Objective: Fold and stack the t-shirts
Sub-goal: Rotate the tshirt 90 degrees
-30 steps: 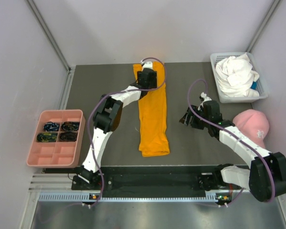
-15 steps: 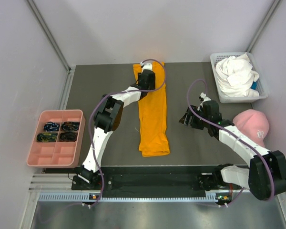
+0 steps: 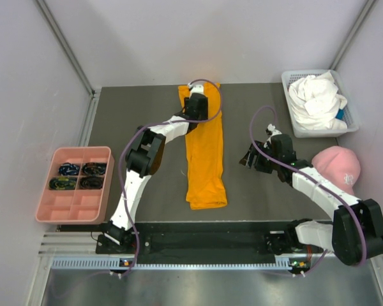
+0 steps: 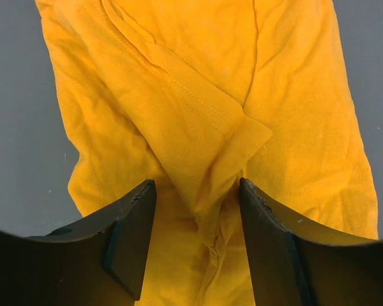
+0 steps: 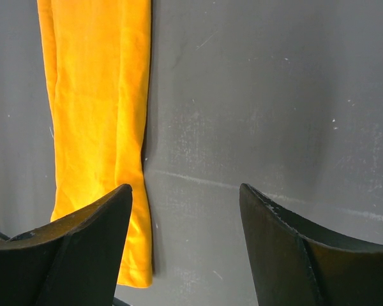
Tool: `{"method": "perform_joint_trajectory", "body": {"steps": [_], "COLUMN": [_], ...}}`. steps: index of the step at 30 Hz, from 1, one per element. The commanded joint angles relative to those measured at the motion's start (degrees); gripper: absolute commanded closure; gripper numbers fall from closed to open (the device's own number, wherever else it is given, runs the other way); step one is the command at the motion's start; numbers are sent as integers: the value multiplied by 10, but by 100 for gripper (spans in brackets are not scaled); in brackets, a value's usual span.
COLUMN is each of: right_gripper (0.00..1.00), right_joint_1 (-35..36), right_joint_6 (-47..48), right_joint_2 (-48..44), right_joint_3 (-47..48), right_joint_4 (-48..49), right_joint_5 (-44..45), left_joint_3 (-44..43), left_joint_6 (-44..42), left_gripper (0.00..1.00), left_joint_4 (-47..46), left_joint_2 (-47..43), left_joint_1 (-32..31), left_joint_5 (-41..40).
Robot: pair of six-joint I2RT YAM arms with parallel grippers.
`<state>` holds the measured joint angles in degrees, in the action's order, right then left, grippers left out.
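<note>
Top external: long orange cotton t-shirt (image 3: 205, 153) runs far-to-near. Left pincer (image 4: 195, 185) spread above its far end; right pincer (image 5: 184, 188) spread, empty.

Top camera sat high behind the arm bases, looking steeply down over the whole dark grey table (image 3: 255, 191). Left wrist camera hung close above the long folded bright orange cotton t-shirt (image 3: 205, 153), looking down past the left gripper (image 4: 196, 185). Right wrist camera looked past the right gripper (image 5: 185, 188) over bare table, with one shirt end at its left edge. All three views shared that shirt.
</note>
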<state>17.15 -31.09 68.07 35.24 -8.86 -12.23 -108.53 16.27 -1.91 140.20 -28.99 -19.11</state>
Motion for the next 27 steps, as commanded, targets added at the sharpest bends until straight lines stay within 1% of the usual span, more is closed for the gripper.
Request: {"method": "perform_joint_trajectory", "body": {"steps": [1, 16, 22, 27], "right_gripper": [32, 32, 32, 32], "right_joint_1": [6, 6, 5, 6], "right_joint_6": [-1, -3, -3, -5], "right_joint_2": [6, 13, 14, 14], "right_joint_3": [-3, -3, -2, -2], "right_joint_4": [24, 27, 29, 29], "right_joint_5": [-7, -10, -10, -12], "left_joint_3": [10, 13, 12, 10], "left_joint_6": [-6, -9, -15, -18], "left_gripper": [41, 39, 35, 35], "left_joint_4": [-25, -32, -31, -27], "left_joint_2": [-43, -66, -88, -82], "left_joint_1": [2, 2, 2, 2], "left_joint_5": [-10, -12, -21, -22]}}
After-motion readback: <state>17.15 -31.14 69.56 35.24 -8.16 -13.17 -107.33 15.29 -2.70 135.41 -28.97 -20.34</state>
